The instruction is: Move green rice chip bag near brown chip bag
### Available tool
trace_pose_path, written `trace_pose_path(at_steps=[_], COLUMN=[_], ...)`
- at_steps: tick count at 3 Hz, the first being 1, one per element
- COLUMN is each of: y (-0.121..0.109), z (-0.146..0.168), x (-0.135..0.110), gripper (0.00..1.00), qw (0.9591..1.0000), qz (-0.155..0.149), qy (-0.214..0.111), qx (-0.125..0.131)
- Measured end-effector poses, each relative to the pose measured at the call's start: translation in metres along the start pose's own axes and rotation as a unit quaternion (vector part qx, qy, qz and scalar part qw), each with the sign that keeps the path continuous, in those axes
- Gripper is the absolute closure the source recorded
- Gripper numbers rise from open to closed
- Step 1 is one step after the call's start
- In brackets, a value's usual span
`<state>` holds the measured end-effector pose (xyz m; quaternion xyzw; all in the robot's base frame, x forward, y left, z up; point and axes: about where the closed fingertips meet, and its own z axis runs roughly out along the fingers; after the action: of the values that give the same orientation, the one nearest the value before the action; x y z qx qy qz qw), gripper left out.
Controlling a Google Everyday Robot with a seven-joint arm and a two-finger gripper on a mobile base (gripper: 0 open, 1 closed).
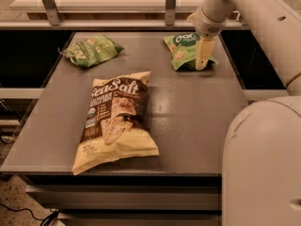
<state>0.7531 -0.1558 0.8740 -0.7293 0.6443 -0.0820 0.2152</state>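
Table [197, 126] carries all; brown chip bag [115, 119] lies well off to the near-left of my gripper [201, 65], long axis running away from me; green rice chip bag [181, 48] sits right under the gripper tip; clasped or released, cannot tell; carry probably goes near-left.

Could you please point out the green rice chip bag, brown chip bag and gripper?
green rice chip bag [184, 41]: camera view, dark round logo.
brown chip bag [115, 111]: camera view, dark centre panel.
gripper [201, 65]: camera view, its tip, at the rice chip bag's right side.
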Motion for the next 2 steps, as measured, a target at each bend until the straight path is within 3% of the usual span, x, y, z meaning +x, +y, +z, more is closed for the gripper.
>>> trace_pose_path(at_steps=[2], y=[-0.0081], z=[0.0042], x=[0.0027], gripper=[0.44], qw=[0.9998], qz=[0.004], qy=[-0.017], qx=[0.003])
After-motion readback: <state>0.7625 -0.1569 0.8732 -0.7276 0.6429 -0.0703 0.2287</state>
